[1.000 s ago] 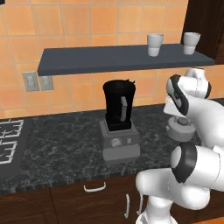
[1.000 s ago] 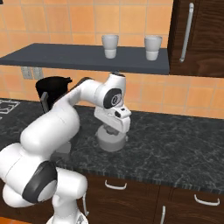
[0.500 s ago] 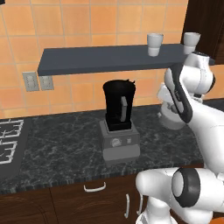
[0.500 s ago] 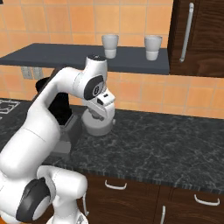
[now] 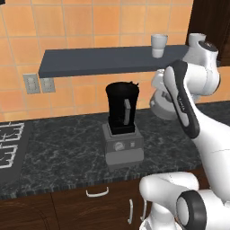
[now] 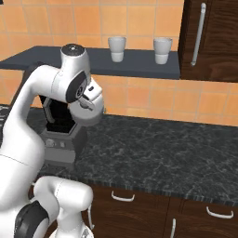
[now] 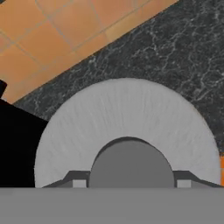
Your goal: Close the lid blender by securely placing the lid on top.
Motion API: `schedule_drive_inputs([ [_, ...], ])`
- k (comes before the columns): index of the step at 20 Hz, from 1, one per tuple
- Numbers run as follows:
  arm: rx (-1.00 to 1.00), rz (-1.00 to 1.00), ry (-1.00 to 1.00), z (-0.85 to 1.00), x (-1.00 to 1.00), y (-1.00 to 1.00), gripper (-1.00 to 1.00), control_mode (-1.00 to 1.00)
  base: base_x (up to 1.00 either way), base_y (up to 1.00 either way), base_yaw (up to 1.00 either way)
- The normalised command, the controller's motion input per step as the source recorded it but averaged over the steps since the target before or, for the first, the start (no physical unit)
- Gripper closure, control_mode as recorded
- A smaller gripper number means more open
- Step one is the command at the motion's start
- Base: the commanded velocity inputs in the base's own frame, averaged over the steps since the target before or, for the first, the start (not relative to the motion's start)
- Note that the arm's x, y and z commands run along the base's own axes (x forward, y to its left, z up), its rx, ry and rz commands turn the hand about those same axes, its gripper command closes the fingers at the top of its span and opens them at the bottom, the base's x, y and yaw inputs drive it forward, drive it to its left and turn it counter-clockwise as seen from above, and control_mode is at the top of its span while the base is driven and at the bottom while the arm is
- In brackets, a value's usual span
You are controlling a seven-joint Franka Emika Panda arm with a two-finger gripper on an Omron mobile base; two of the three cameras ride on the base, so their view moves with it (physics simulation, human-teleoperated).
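Standing open on the counter [image 5: 54,152], blender [image 5: 121,126] has no lid yet. Right of its jar, raised off the counter, gripper [image 7: 127,183] pinches the lid [image 5: 162,107] by its cap. Carrying across and seating remain.

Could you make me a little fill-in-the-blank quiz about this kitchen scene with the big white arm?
1. The arm's fingers are closed on the cap of a round grey ____.
2. The tall black blender jar has no lid, so its top is ____.
3. Two white ____ stand on the dark wall shelf.
4. The blender's boxy grey base has a round ____ on its front.

Answers: lid; open; cups; dial
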Motion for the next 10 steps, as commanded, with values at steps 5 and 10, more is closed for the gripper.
schedule_drive_inputs([
  [5, 0.0, 0.04, -0.26, 0.74, 0.0, 0.64, 1.0, -1.0, 0.0, 0.0, 0.0],
  [10, 0.0, 0.04, -0.21, 0.69, 0.04, 0.51, 1.0, -1.0, 0.0, 0.0, 0.0],
])
